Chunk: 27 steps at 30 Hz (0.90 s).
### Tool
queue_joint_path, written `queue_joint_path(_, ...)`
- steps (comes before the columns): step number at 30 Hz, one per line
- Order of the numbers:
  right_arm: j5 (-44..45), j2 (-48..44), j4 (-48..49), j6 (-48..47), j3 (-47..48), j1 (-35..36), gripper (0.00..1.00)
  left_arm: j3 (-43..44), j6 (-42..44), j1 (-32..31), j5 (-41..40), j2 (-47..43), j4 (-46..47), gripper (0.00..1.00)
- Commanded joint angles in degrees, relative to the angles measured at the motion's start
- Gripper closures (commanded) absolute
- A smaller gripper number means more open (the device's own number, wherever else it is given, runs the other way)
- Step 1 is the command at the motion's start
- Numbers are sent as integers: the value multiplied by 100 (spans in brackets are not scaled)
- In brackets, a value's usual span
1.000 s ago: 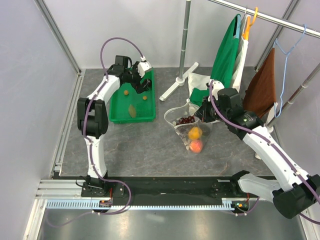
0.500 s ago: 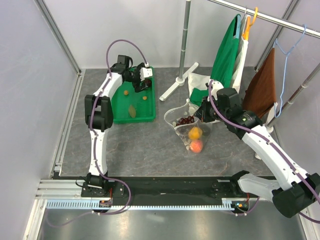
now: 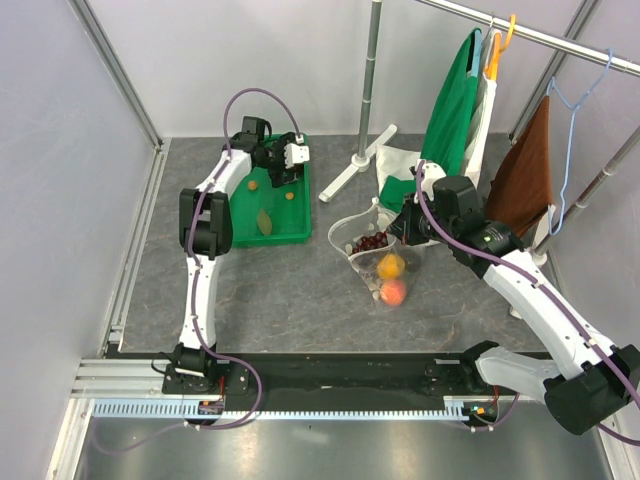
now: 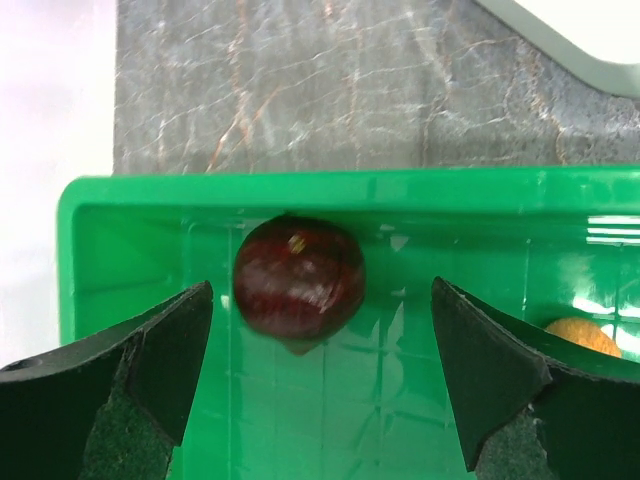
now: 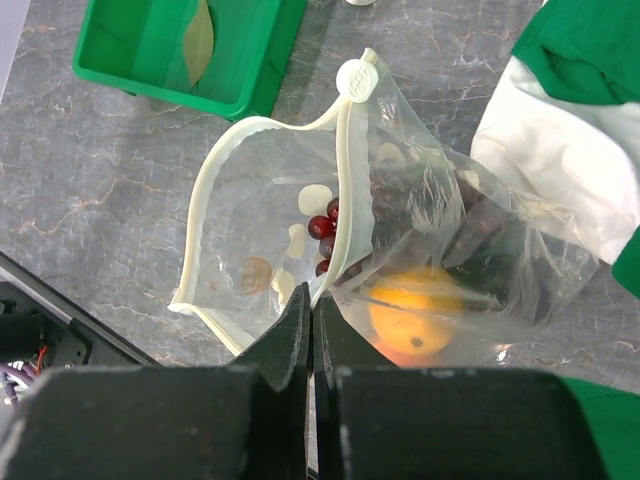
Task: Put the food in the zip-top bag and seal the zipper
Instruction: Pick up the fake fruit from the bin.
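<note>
The dark round plum point(image 4: 299, 272) lies in a far corner of the green tray point(image 4: 400, 190). My left gripper point(image 4: 320, 340) hangs just above it, open, with the plum a little ahead of the fingertips; in the top view the left gripper point(image 3: 285, 160) hides the plum. My right gripper point(image 5: 312, 300) is shut on the white zipper strip point(image 5: 345, 200) of the dotted clear bag point(image 3: 375, 250), holding its mouth open. Inside the bag are the orange point(image 5: 415, 315), the grape bunch point(image 5: 325, 225) and the peach point(image 3: 394, 291).
The tray point(image 3: 240, 225) also holds a leaf point(image 3: 264, 220) and small orange pieces point(image 3: 254, 184). A green and white garment point(image 3: 455, 110) and a brown cloth point(image 3: 530, 170) hang on a rack at the back right. A stand's pole and foot point(image 3: 355, 165) are behind the bag, to the right of the tray's far end.
My left gripper has moved right and farther along the tray's far end. The right arm and the bag have not moved.
</note>
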Motion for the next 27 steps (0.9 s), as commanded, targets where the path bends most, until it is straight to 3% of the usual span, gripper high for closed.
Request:
queue_joint_path(1,-101,28,156,-50,29,-27,100,200,507,-138,-112,124,151,5)
queue_joint_path(6,-127,28,103,-85,99,-36,100,393,666,-182,-323,369,177,9)
queue_joint_path(11,-101,-7,59,-94,117,-36,100,508,710,-244,-490,484,195,24)
queue_joint_path(15,-118,2,68,-85,126,-44,100,490,605,-244,-534,414,204,29)
queue_joint_path(22,-145,-24,68,-103,143,-53,100,-133,552,-244,-350,-227,195,48)
queue_joint_path(27,-154,-86,68,-94,135,-62,100,-283,157,-235,-122,-807,195,53)
